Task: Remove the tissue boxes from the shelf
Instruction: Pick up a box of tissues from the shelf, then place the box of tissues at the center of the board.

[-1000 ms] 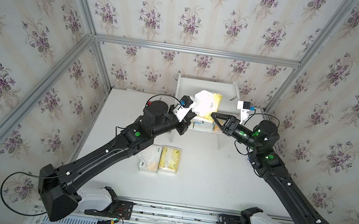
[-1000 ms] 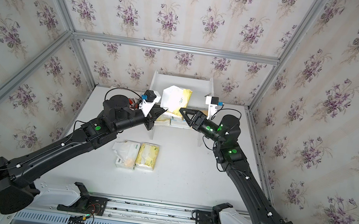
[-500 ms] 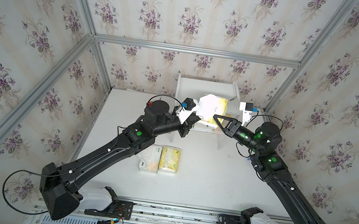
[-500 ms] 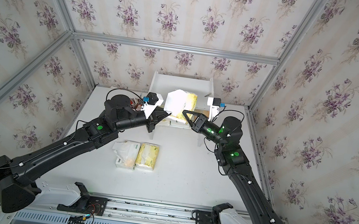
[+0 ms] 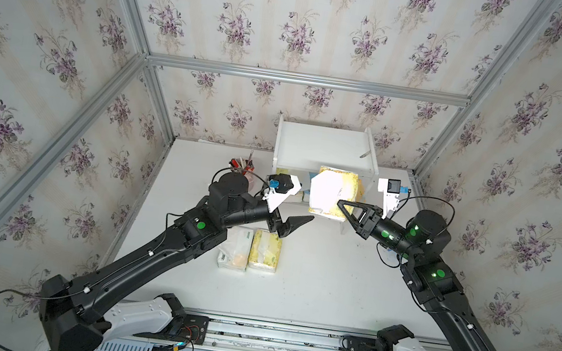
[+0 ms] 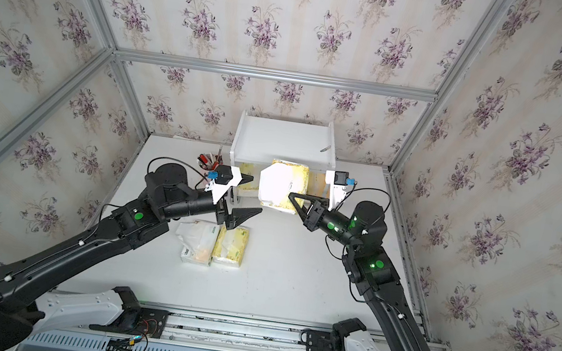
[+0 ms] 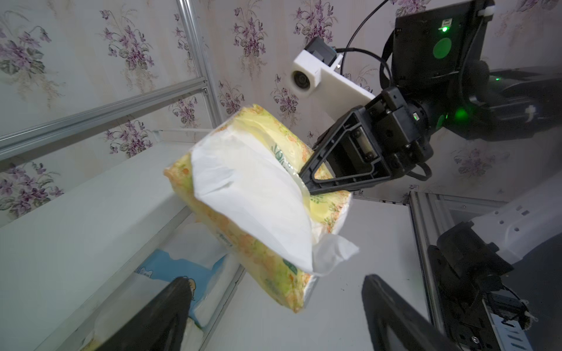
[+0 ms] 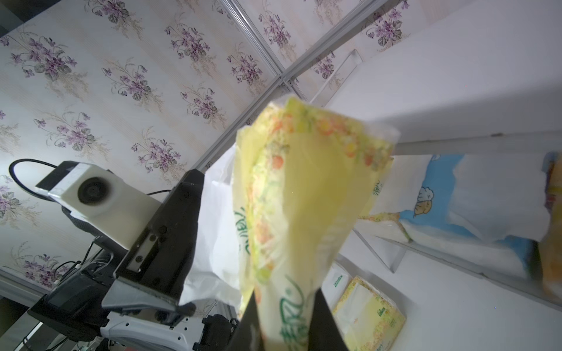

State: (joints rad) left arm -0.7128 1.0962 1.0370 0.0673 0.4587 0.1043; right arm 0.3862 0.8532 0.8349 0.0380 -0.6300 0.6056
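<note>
Just in front of the shelf [image 5: 321, 145], your right fingers [image 7: 349, 180] were clamped on one end of a yellow tissue pack [image 5: 345, 190]. They held it in the air above the counter [image 5: 311, 290]. The pack hung tilted, and a broad sheet of white tissue [image 7: 252, 194] lay spread over its face, with a loose corner trailing off the far end. In the right wrist view you saw the pack [image 8: 304, 197] rising from between the two closed fingers, its plastic wrapper pinched at the base.

Your left fingers [image 5: 297, 221] stood wide apart and empty, near the hanging pack but not touching it. The left wrist view showed the same open gap, with the pack out beyond the tips.

On the shelf's lower tier you could see a blue pack [image 7: 182, 267], and a third yellow pack [image 6: 248, 171] sat at the tier's left end. At the right end something orange showed, too blurred to name.

Nearer you, a white pack [image 5: 233, 250] and a second yellow pack [image 5: 265, 249] lay side by side on the counter, touching along their long edges. A pen cup [image 5: 242, 169] stood just left of the shelf.
</note>
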